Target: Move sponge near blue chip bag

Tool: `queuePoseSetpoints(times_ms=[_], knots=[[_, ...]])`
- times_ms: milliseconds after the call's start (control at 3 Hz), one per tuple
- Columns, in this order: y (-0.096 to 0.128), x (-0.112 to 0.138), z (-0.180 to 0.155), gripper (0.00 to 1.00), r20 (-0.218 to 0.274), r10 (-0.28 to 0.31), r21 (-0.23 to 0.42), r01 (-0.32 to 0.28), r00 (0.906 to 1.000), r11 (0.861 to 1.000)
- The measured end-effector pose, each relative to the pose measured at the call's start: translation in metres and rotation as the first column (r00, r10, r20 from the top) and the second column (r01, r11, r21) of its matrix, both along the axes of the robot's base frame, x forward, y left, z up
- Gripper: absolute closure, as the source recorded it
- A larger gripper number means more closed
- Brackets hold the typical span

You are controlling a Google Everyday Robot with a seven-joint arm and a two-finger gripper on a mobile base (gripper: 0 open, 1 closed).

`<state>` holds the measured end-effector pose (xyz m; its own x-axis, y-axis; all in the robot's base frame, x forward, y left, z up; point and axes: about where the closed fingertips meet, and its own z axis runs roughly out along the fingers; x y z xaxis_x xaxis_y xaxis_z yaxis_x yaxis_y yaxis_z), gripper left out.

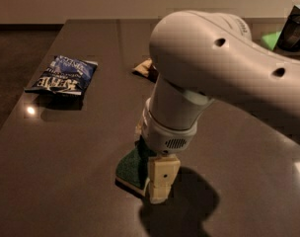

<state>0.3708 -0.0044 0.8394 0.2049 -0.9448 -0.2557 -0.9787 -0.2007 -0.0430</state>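
Note:
The sponge [129,168], dark green on top with a pale foam layer below, lies on the dark table [66,172] near the front middle. My gripper [157,187] is down at the table, right against the sponge's right side, and the arm's wrist hides part of the sponge. The blue chip bag [63,74] lies flat at the table's far left, well apart from the sponge and gripper.
A corner of a brown and cream chip bag [143,68] shows behind the arm at the table's middle back. A green item [271,38] and a dark box [294,27] are at the far right back. The table's left edge runs close to the blue bag.

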Motion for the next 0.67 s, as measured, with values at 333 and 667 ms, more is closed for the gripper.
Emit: queuePoseSetpoints(times_ms=[333,667], knots=[[0.0073,0.0028,0.0009,0.48,-0.001,-0.003,-0.013,0.003,1.0,1.0],[0.0083,0.0074,0.0105,0.7,0.006,-0.016,-0.012,0.016,0.9999,1.0]])
